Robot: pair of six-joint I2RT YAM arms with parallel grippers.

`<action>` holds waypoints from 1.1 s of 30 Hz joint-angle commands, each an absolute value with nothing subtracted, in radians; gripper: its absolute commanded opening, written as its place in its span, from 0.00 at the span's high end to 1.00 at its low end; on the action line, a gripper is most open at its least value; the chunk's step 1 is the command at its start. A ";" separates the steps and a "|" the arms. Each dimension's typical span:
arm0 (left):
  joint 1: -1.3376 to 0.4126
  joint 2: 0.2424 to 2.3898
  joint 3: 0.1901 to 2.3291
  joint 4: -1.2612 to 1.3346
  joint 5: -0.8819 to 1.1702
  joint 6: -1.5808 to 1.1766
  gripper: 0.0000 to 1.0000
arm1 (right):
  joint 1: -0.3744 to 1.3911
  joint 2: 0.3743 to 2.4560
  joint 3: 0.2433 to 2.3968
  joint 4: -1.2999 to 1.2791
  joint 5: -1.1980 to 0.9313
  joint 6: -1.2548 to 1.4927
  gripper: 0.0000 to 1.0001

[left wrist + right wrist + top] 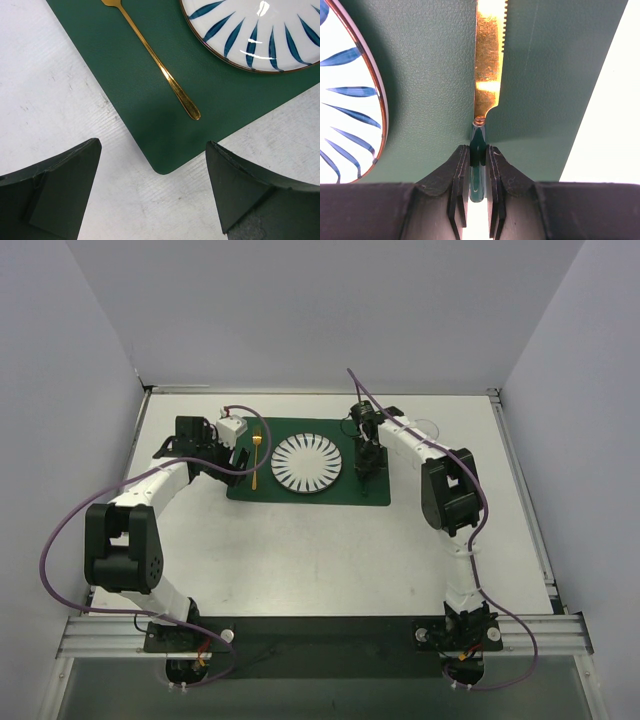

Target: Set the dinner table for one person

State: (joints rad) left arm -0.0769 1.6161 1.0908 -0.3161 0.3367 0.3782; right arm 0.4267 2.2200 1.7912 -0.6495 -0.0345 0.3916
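The white dinner table (330, 550) carries a dark green placemat (300, 430). On the mat are a white plate with blue petal stripes (307, 463) and, to its left, a gold fork (256, 460). My right gripper (477, 150) is shut on the dark green handle of a gold-bladed knife (489, 75). It holds the knife low over the mat's right strip, next to the plate (345, 100). In the top view this gripper (367, 468) is right of the plate. My left gripper (152, 150) is open and empty above the mat's near-left corner (160, 150), near the fork handle (175, 90).
Metal rails (520, 480) edge the table, and white walls close in on three sides. A faint clear round shape, perhaps a glass (425, 425), sits behind the right arm. The right arm's elbow (450, 490) stands over the table right of the mat.
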 commanded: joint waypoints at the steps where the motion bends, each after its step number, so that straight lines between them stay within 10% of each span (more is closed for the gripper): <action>1: -0.072 1.615 1.108 -0.302 0.353 0.393 0.02 | 0.431 2.229 1.822 -0.701 -0.037 0.414 0.90; 15: -0.071 1.618 1.106 -0.302 0.354 0.394 0.03 | 0.430 2.215 1.819 -0.703 -0.051 0.423 0.61; 33: -0.069 1.612 1.106 -0.307 0.356 0.397 0.03 | 0.131 1.871 1.830 -0.695 -0.077 0.374 0.56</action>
